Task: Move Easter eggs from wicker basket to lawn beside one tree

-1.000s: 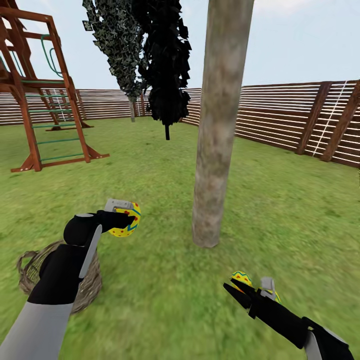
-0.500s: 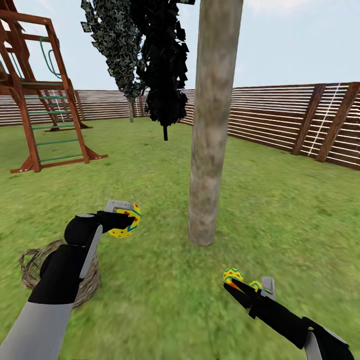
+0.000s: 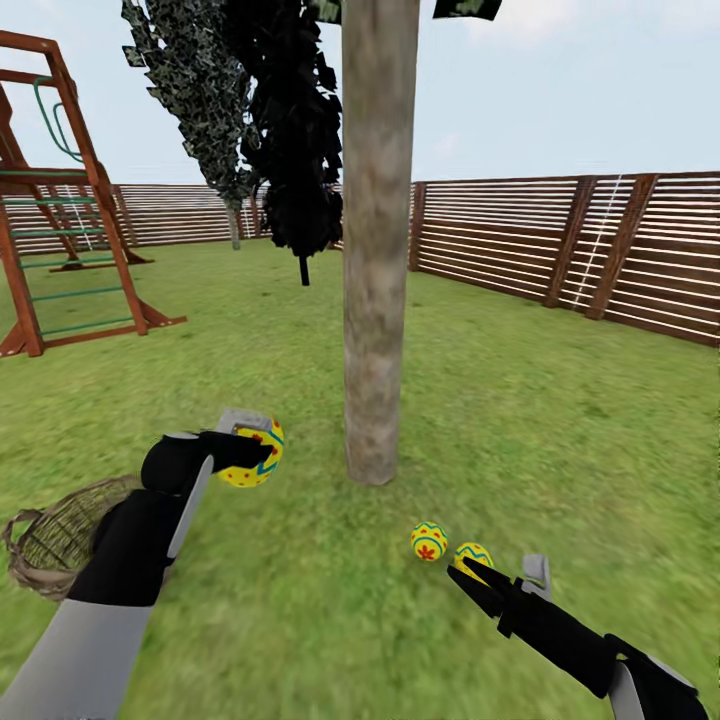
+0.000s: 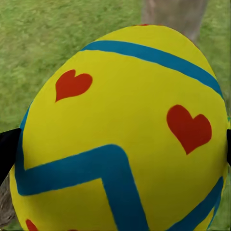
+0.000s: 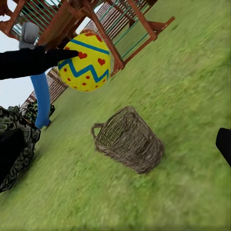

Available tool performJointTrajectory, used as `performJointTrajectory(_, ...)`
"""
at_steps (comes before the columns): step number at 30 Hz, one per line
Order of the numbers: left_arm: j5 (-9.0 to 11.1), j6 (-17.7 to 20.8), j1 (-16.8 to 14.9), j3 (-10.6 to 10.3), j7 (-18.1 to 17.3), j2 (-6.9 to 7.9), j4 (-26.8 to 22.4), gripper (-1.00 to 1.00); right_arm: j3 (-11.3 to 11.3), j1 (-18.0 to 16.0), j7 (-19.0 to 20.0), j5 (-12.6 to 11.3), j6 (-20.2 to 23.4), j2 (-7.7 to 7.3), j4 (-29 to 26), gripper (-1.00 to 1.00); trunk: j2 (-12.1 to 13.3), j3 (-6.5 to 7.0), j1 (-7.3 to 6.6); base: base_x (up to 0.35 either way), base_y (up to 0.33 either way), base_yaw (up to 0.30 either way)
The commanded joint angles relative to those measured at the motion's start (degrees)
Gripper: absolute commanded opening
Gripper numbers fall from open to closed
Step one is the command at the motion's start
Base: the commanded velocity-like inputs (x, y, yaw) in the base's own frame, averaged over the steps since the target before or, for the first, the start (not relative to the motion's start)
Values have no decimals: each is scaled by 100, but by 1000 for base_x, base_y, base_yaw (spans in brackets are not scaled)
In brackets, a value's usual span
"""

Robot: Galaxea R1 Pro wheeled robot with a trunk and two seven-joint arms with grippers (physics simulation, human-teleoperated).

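Note:
The tree [image 3: 375, 300] has a thick grey-beige trunk rising from the lawn [image 3: 560, 440]. Two yellow Easter eggs [image 3: 428, 540] [image 3: 472, 555] lie side by side on the grass just right of its base. My right gripper [image 3: 498, 574] hovers open right in front of them with nothing between its fingers. My left gripper [image 3: 255, 445] is shut on the third egg [image 3: 255, 458] [image 4: 120, 134] [image 5: 85, 61], held in the air left of the trunk. The wicker basket [image 3: 55, 535] [image 5: 127, 139] sits on the grass under my left arm.
A wooden playset [image 3: 60, 250] stands at the back left, with its blue slide [image 5: 41, 96] seen in the right wrist view. A near-black tree [image 3: 295, 150] and a grey-green one [image 3: 195, 100] stand behind the trunk. A slatted fence [image 3: 560, 250] runs along the right.
The whole view has shifted left, so the camera has turned right. The two eggs stay on the grass and only the left one now sits clear of my right fingertips. The left gripper still holds its egg.

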Motion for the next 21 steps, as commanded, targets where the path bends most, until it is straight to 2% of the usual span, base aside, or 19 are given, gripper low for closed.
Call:
performJointTrajectory(1, -37, 22, -7, -9, -42, 4, 95, -100, -10, -4, 15, -17, 44, 2, -1, 100, 39, 13, -23, -9, -7, -7)
performJointTrajectory(3, -37, 22, -11, -18, -42, 4, 394, -100, -10, -1, 15, -22, 44, 4, -4, 100, 119, 49, -67, -4, -3, -3)
performJointTrajectory(8, -32, 22, -36, -12, -46, -1, 1705, -100, -14, 3, 15, -19, 44, -2, -3, 100, 320, 139, -177, 0, 0, 0)
performJointTrajectory(10, -27, 22, -66, -7, -45, -11, 2084, -100, -16, 4, 15, -18, 44, -3, -1, 100, 400, 175, -221, 0, 0, 0)
performJointTrajectory(12, -23, 22, -83, -4, -43, -20, 2298, -100, -17, 4, 15, -20, 44, -4, -4, 100, 480, 211, -265, 0, 0, 0)
performJointTrajectory(17, -20, 22, -95, 6, -49, -45, 2437, -100, -11, 4, 15, -27, 43, -4, -8, 100, 680, 301, -375, 0, 0, 0)
performJointTrajectory(21, -9, 22, -274, -5, -47, -406, 3325, -100, -17, 4, 15, -45, 44, -4, -9, 100, 841, 373, -463, 0, 0, -4)
